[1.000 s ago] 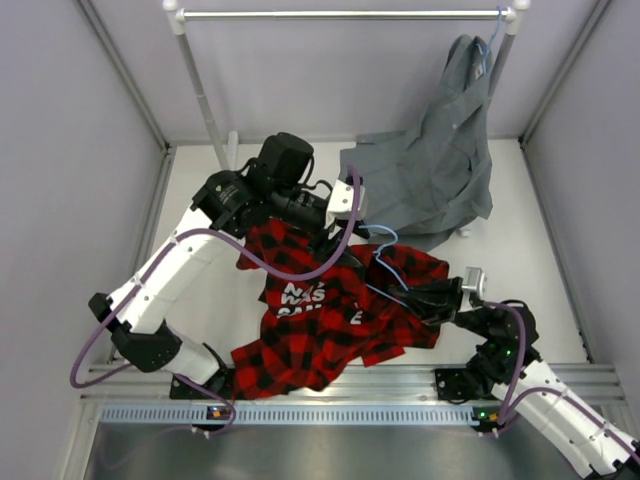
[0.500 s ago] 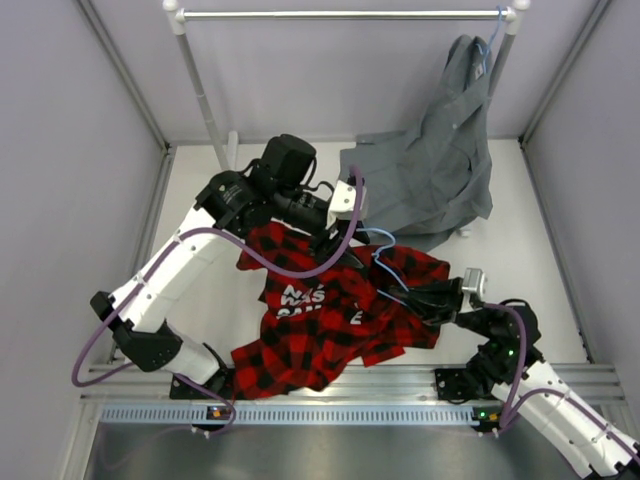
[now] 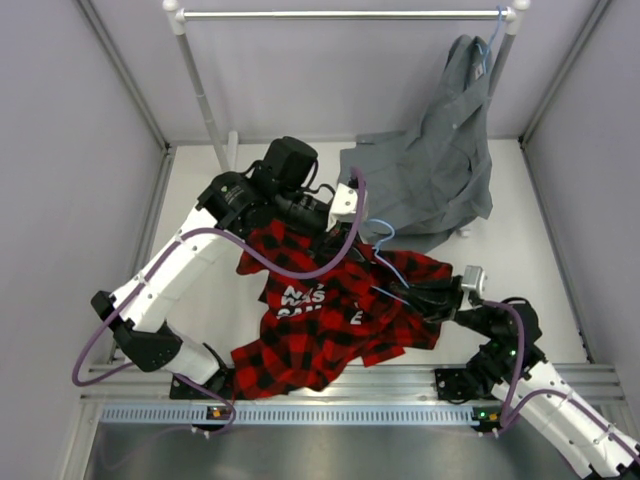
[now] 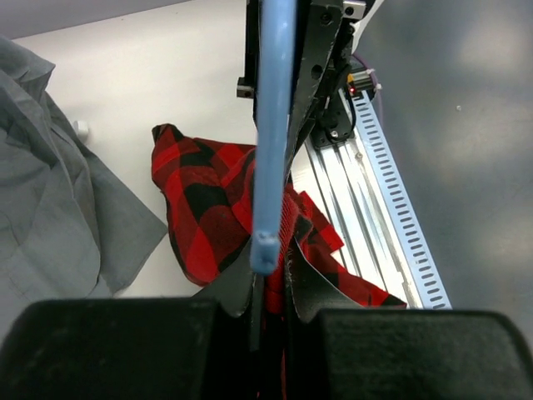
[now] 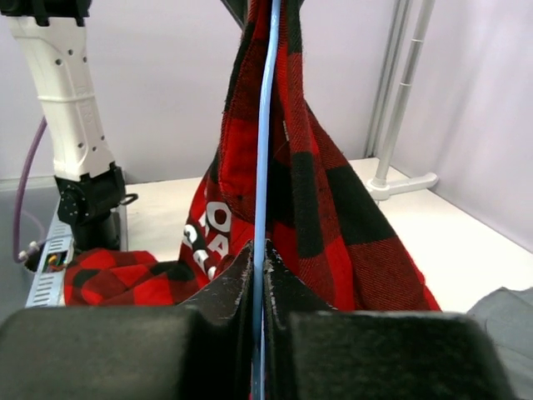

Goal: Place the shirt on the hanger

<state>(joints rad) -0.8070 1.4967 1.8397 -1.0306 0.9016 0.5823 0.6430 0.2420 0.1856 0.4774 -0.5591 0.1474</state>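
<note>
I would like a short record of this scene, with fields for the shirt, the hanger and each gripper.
shirt: held up by the left gripper, its lower part on the table, part of it draped over the hanger
hanger: its wire end reaches the left gripper
left gripper: jaws closed on the shirt
right gripper: shut on the hanger
background: grey shirt hangs from the rail

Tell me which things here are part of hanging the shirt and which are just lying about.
In the job: red plaid shirt; light-blue hanger, pinched by right gripper.
Just there: grey shirt, hanging from the clothes rail.
</note>
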